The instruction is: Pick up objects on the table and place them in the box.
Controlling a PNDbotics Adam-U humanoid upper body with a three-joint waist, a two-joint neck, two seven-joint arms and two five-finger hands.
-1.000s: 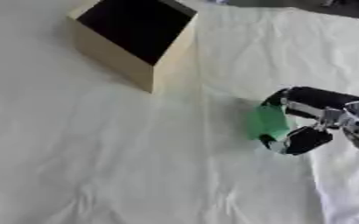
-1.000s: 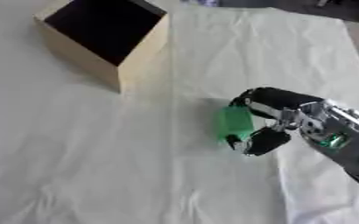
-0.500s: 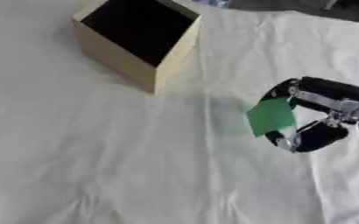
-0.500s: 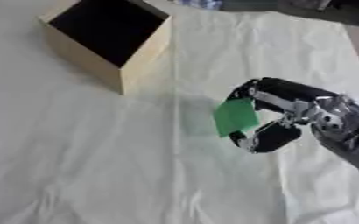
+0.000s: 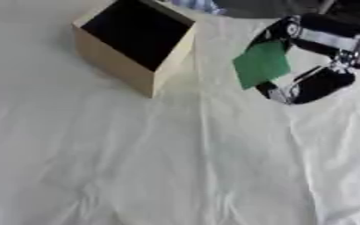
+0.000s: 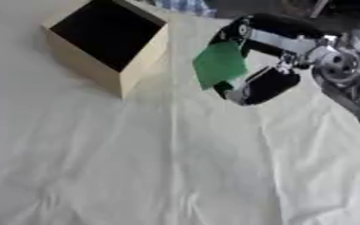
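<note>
From my seat the right hand [image 6: 269,66] comes in blurred from the upper right of the frame, its wrist and forearm cut off at the right edge, so I cannot make out much beyond black fingers and a silvery joint. Its fingers curl over the top and its thumb closes from below, pinching a green object [image 5: 261,64] that I can only read as a thick, matte, roughly square block; its lower right corner is in view in front of the thumb. I see the block raised off the cloth, to the right of the box [image 5: 134,46], apart from it and near its right wall. It faces the camera broadside, tilted so one edge runs up to the right; I cannot pick out a long axis. The box is pale wood or card, square and open-topped, its inside dark, sitting corner-on in the upper left. The table is covered with a cream cloth [image 5: 175,167], creased and rumpled toward the bottom.
</note>
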